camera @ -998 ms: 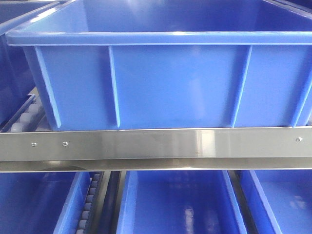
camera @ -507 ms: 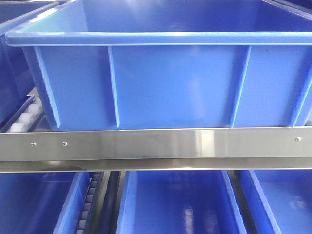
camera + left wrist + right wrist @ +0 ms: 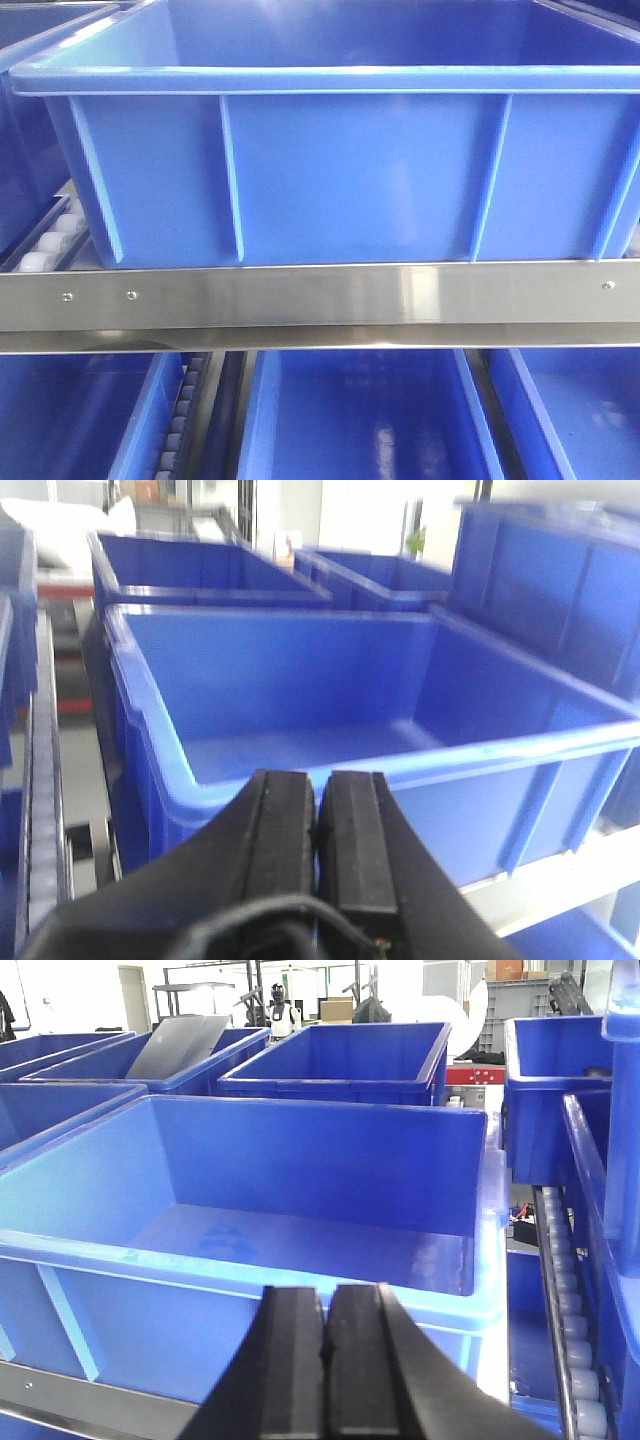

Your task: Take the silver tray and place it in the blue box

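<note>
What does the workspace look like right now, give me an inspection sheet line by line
Surface: steel rack rail with rollers beside it.
Job's things: blue box sits on the rack, empty inside; silver tray not seen.
Clutter: a grey panel leans in a far crate.
Grippers: left gripper and right gripper shut, holding nothing, before the box's near rim.
Cables: dark cable at the left gripper's base.
Surroundings: more blue crates around and below.

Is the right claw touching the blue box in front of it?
Cannot tell. In the right wrist view the shut right claw overlaps the blue box's near rim, hiding any gap or contact.
</note>
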{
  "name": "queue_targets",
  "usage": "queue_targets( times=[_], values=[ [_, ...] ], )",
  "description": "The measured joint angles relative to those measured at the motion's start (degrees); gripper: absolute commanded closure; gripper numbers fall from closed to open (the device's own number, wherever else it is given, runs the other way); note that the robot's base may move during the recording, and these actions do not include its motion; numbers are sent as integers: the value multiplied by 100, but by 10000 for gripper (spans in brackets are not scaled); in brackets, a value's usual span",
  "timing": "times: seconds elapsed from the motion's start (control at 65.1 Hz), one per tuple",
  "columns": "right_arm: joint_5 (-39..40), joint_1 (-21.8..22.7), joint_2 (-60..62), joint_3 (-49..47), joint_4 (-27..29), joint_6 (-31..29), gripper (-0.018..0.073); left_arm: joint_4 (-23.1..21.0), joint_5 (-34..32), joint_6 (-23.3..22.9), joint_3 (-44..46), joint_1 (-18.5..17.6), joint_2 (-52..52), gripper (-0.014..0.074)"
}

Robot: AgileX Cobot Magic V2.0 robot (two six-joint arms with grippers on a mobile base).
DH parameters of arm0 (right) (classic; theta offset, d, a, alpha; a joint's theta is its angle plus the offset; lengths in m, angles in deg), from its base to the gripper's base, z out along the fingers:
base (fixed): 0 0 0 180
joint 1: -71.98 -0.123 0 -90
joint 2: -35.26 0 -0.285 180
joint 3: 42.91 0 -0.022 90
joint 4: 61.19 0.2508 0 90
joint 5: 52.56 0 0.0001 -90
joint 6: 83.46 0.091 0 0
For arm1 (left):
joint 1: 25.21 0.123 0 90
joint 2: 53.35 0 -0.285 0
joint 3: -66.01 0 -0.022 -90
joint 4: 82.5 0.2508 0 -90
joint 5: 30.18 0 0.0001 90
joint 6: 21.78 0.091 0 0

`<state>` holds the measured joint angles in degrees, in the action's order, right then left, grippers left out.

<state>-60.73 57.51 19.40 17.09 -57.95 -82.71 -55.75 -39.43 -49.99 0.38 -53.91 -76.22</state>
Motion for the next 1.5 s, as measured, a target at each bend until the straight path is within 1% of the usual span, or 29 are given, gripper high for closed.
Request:
queue_targets(
  times=[0.123,0.415,0.476,0.568,0.645,0.752,0.86,1.029,1.505],
  values=[
    [-11,0,0,0,0,0,510,0,-40,0,1,0,150,603],
    [-11,0,0,60,0,0,510,3,-40,0,1,0,154,603],
    [-1,26,0,114,-132,0,510,3,-50,0,1,0,154,603],
    [83,305,31,303,-498,0,510,3,-50,0,1,0,154,603],
    [111,740,161,521,-607,0,510,3,-50,0,1,0,154,603],
    [256,1292,611,890,-533,0,510,13,-50,0,1,0,154,603],
    [643,1581,860,1343,-325,0,510,13,-50,0,1,0,163,603],
    [1064,1619,862,1865,-294,0,510,13,-50,0,1,0,163,603],
    [1127,1619,862,1884,-284,11,510,24,-50,0,1,0,163,603]
  ],
)
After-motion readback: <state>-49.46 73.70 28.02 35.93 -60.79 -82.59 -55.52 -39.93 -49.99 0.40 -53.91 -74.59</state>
